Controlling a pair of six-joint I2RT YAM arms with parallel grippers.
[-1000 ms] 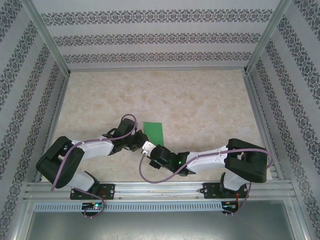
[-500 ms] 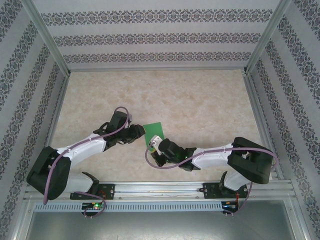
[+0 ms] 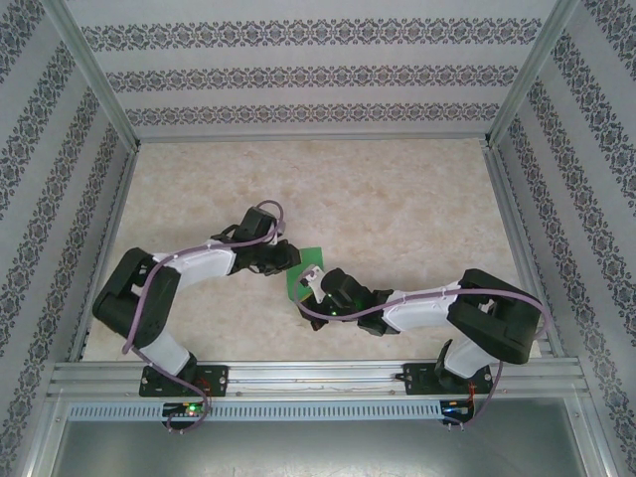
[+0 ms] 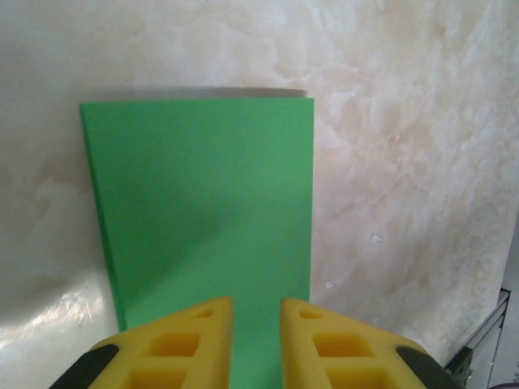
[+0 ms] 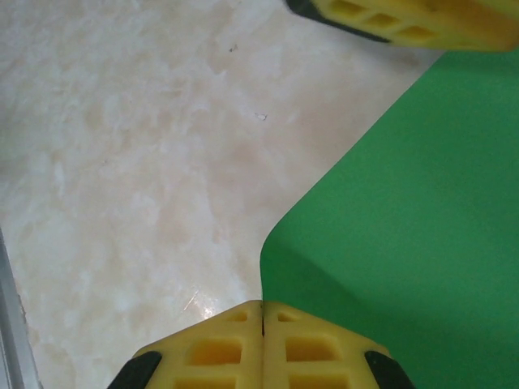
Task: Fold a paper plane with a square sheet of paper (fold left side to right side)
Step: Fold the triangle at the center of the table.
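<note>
The green sheet of paper (image 3: pixel 297 286) lies on the marbled desk (image 3: pixel 397 189) toward its near edge, between the two arms' tips. In the left wrist view it is an upright rectangle (image 4: pixel 203 211) – longer than wide – with its long axis running straight away from the left gripper (image 4: pixel 257 324) and its far short edge square to that line. The near end of the sheet passes under that gripper, whose yellow fingers (image 4: pixel 182 344) stand a narrow slit apart with green showing through the gap; nothing is seen pinched between them. From the right wrist camera the sheet (image 5: pixel 405 243) fills the right side, one edge running diagonally down to the tips of the right gripper (image 5: pixel 262 320), where it curls up off the desk and casts a shadow. That gripper's fingers (image 5: pixel 215 348) are pressed together – whether they catch the paper's edge cannot be told. From above, the left gripper (image 3: pixel 282 256) and right gripper (image 3: pixel 311 281) sit close together over the sheet.
</note>
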